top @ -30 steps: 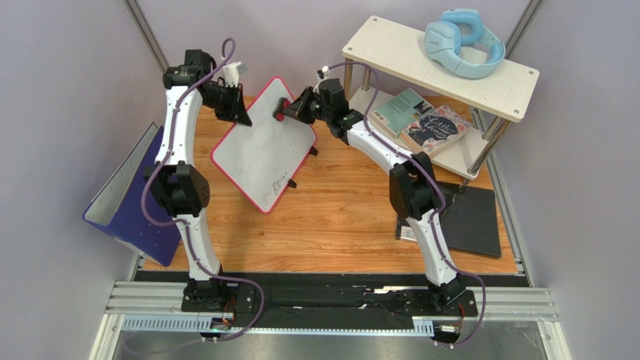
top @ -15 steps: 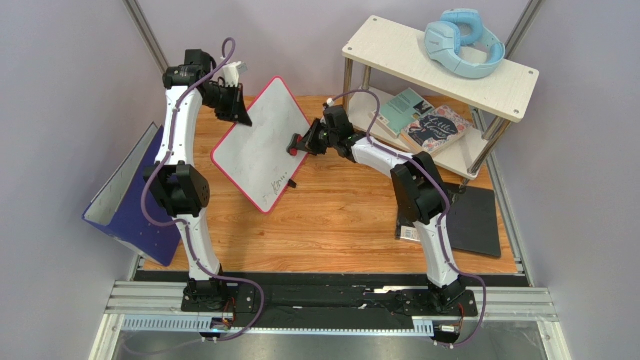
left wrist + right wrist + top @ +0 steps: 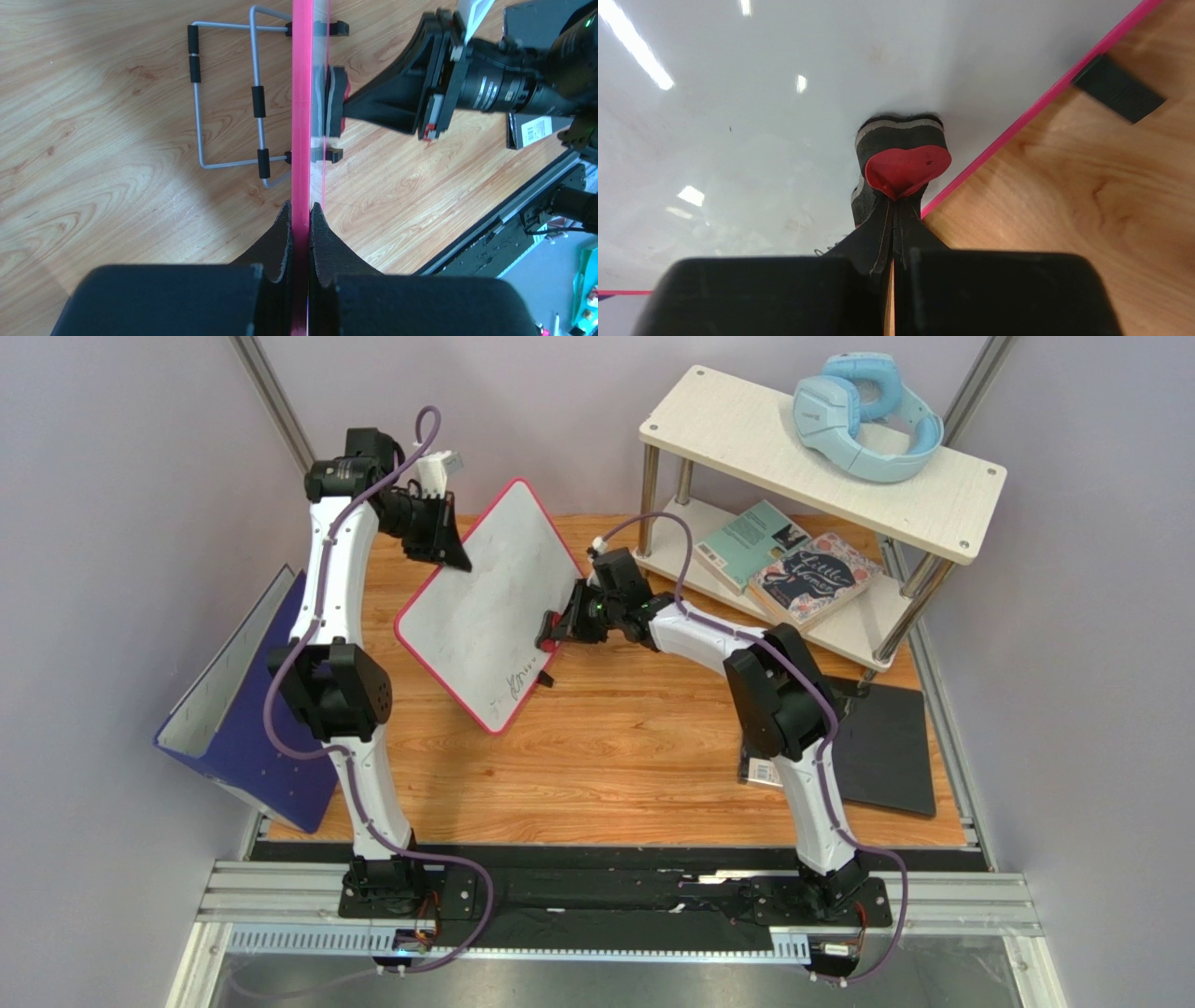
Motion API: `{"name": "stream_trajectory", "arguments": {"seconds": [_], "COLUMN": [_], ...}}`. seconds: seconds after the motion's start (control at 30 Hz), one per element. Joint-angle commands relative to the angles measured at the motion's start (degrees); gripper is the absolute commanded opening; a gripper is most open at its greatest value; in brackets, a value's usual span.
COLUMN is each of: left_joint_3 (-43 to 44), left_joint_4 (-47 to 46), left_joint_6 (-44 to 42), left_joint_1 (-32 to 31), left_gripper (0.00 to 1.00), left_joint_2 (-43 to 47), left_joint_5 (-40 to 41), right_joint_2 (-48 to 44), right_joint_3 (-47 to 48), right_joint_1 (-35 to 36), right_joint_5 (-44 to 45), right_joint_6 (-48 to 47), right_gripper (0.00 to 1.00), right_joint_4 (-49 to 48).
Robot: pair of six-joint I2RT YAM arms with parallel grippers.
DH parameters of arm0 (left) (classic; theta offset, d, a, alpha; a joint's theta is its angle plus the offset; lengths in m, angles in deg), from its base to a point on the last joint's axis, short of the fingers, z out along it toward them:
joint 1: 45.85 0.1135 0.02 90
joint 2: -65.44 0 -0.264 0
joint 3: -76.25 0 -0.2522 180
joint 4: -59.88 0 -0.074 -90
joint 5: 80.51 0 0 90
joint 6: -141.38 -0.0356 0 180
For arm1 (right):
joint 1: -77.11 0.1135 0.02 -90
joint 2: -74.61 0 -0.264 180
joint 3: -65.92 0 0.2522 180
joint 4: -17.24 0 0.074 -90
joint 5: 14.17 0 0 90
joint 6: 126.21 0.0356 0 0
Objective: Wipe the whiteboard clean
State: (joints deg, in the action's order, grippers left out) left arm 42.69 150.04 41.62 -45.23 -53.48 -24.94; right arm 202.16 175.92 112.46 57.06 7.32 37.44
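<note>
Against the whiteboard (image 3: pixel 491 605), pinched edgewise by the left tool (image 3: pixel 300 208), the right tool (image 3: pixel 894 204) clamps a half-hidden eraser (image 3: pixel 907 162)

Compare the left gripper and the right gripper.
The left gripper clamps the whiteboard by its pink rim; the right gripper pinches a red eraser. The left gripper sits at the board's far edge; the right gripper presses its eraser against the white face near the side edge. Both are shut on something and work on the same board.

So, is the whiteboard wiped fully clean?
No, dark marker marks show near the lower corner of the whiteboard, away from the eraser held in the right tool.
</note>
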Motion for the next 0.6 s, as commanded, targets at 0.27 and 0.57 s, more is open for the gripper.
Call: {"name": "stream_trajectory", "arguments": {"seconds": [0.27,0.57], "left_joint_3": [1.2,1.5], "left_joint_4": [0.5,0.5], "left_joint_6": [-3.7,-3.6], "left_joint_1": [-1.9,-1.9], "left_gripper": [0.00,0.00], "left_joint_2": [-0.4,-0.4], "left_joint_5": [3.8,3.8], "right_joint_2": [-1.9,-0.8], "right_joint_3": [-4.4,-2.4], "right_joint_1": [10.1,13.8], "right_joint_5": [-5.8,-8.1], "right_joint_6": [-2.6,-3.2], "right_gripper": [0.00,0.00], "right_joint_4": [-0.5,-1.4]}}
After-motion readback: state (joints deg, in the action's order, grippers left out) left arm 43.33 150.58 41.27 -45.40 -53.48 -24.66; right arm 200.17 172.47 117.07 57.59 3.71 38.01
